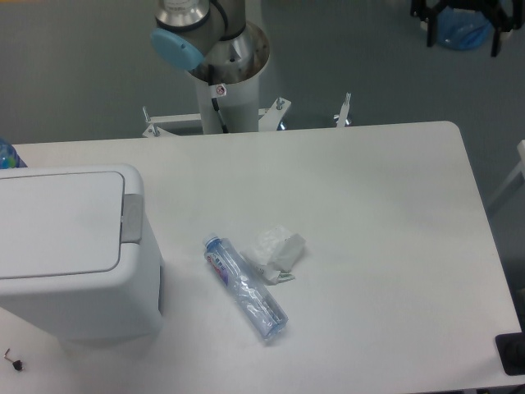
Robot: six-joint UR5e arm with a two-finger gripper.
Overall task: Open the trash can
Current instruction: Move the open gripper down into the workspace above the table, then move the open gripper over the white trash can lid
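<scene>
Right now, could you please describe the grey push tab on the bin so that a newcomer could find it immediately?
Start at the large white boxy plastic trash can on the left side of the white table. On its top, the flat white lid ends at a narrow grey push tab along the right edge. It is the bin's only grey part.

Evenly lit from overhead, cool and slightly bluish, with no harsh glare. Soft, faint shadows only: a dim band on the tabletop [369,246] to the right of the trash can [74,246], a thin one beneath the bottle [244,287]. Mildly soft throughout, grainy, low in resolution. Bottle label unreadable. Floor beyond darker and blurrier. Slight washout across the white surfaces.
</scene>
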